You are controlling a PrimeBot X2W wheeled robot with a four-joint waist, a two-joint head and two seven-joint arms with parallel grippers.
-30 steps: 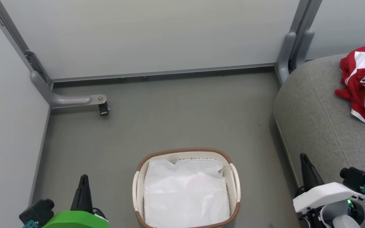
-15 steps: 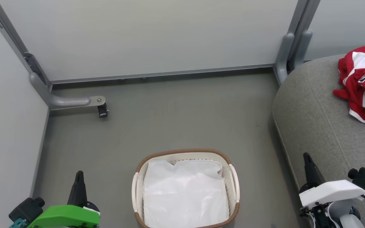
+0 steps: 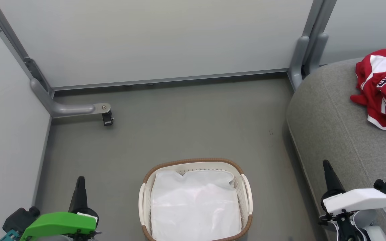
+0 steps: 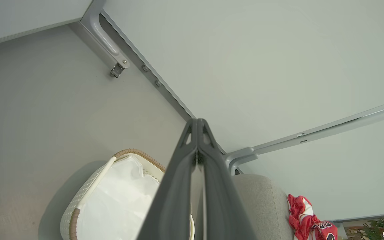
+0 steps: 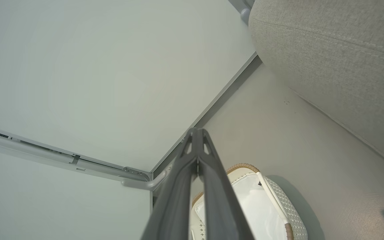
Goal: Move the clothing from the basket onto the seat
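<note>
The red clothing [image 3: 382, 87] with white trim and black numerals lies crumpled on the grey seat [image 3: 340, 134] at the right; it also shows as the clothing [image 4: 307, 220] low in the left wrist view. The oval cream basket [image 3: 246, 190] with brown rim stands on the floor at bottom centre, holding only its white liner [image 3: 194, 207]. My left gripper [image 3: 79, 180] is shut and empty, left of the basket. My right gripper [image 3: 326, 165] is shut and empty, over the seat's front edge. Both fingertips meet in the wrist views: left gripper [image 4: 198, 121], right gripper [image 5: 197, 131].
Grey partition walls close the space at the back and left. A grey metal foot with a small black caster [image 3: 107, 117] juts onto the floor at the left. A grey post [image 3: 302, 57] stands at the seat's back corner. Bare grey floor [image 3: 186, 124] lies between the basket and the back wall.
Both grippers have edged away from the bottom edge, the left one also drifting left. The camera has shifted slightly, so the scene sits a little further left.
</note>
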